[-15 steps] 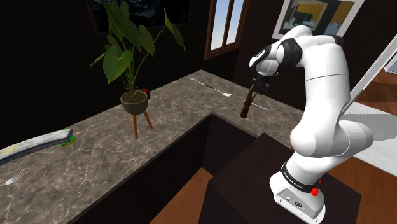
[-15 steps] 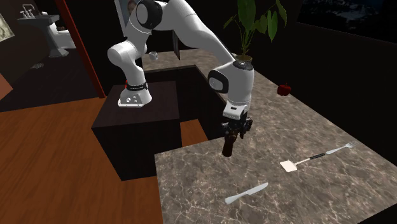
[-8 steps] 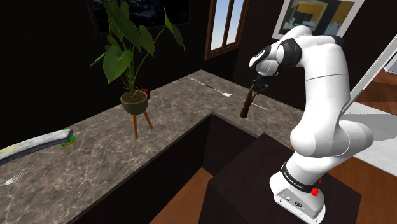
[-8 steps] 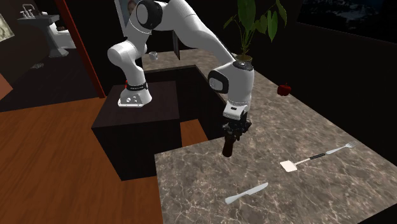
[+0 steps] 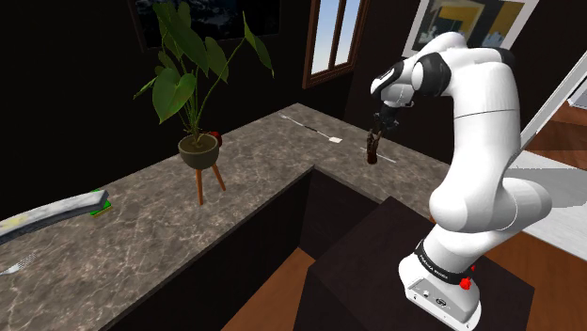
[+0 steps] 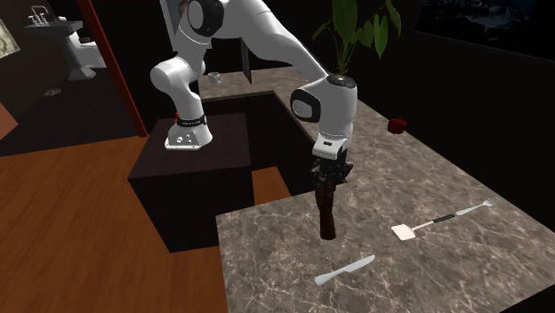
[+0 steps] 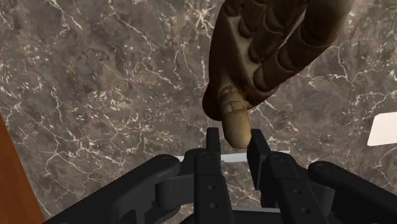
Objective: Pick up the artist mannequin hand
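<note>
A white robot arm is shown reaching over a dark marbled tabletop [image 6: 462,267] in a dim room. The black claw [image 6: 327,174] is pointed straight down and clamped on the artist mannequin hand [image 6: 326,215], a brown jointed wooden model that hangs upright beneath it. In the wrist view the two black fingers [image 7: 208,167] are seen pinching just one rounded wooden digit tip, with the rest of the model stretching away toward the marble. Whether its lower end is clear of the tabletop cannot be told.

In the second exterior view a white-headed spatula [image 6: 405,232] is seen at about four o'clock from the model. A knife [image 6: 345,269] lies at about five o'clock, and a small red object [image 6: 398,124] sits well apart at one o'clock. In the shoulder view a potted plant [image 5: 198,146] on a three-legged stand is placed far off at nine o'clock from the claw.

The step in hand is judged to be the lift. Because so little wood is gripped, and on a jointed part, the model could swing or slip out. The lift is best made slowly and straight up, toward twelve o'clock, with a firm clamp and no sideways jerk or wrist twist. Enough height should be gained that the hanging end is carried clear of the marble.
</note>
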Motion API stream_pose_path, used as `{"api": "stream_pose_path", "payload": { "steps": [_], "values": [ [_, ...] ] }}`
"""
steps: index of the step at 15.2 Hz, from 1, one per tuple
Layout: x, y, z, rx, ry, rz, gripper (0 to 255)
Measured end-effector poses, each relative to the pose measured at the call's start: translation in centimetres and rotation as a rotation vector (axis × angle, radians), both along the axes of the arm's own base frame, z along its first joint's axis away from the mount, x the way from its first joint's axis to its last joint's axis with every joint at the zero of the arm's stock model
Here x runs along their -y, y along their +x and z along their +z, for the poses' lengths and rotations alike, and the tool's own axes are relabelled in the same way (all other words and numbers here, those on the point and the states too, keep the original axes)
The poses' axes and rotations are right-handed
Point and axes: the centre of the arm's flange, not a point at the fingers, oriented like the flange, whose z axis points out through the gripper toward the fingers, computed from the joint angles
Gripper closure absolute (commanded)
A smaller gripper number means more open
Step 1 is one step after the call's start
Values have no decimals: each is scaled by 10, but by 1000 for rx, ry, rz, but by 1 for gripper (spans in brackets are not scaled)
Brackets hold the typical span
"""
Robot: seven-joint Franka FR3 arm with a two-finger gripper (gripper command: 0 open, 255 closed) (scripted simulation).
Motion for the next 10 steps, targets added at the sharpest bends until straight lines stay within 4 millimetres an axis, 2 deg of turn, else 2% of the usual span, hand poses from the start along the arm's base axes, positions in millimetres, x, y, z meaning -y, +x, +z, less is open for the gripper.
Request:
{"api": "stream_pose_path", "payload": {
  "steps": [10],
  "values": [
    [0, 1, 51, 0, 0, 0, 255]
  ]
}}
